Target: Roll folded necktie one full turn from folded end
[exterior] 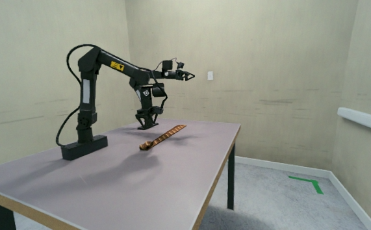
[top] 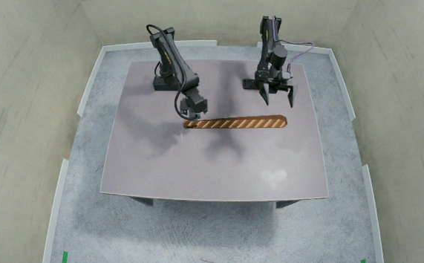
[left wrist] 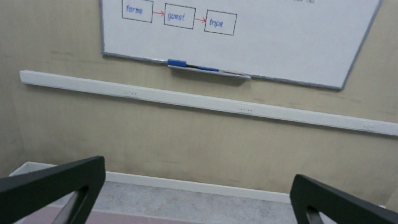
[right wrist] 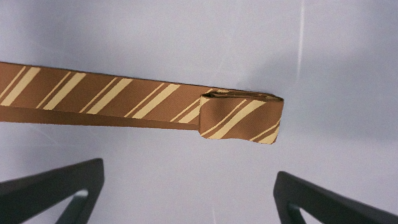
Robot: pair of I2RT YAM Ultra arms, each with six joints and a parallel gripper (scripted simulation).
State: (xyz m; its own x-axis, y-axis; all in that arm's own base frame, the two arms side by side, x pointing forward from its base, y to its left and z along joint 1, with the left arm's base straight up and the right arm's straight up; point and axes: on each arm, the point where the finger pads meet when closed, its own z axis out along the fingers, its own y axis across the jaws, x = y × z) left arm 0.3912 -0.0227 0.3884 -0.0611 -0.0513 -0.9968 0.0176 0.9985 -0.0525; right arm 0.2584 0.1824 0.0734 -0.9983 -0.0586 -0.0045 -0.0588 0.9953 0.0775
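In the top view, at far left: over the table, right gripper pointed down, fingers spread nearly full, nothing between them. Just under it, the roll at the left end of the tie. Low and compact, doubled back over the strip, with a narrow gap between layers along one long side; with a full turn impossible to confirm from here. Fingers clear of the cloth, probably so as not to drag the turn loose.

Farther right, the rest of the tie, flat-looking and straight out along the table, for a tail square to the roll. In the right wrist view, a slight skew between strip and roll, plus a darker layer peeping out along one edge: perhaps worth a gentle nudge, at the risk of springing the roll open.

Far right, raised behind the wide end: left gripper, wide open, empty, aimed at the whiteboard; likely parked there, out of the way of one-handed work. Rolling apparently only just begun; next, probably a check of turn and squareness, then a lift away.
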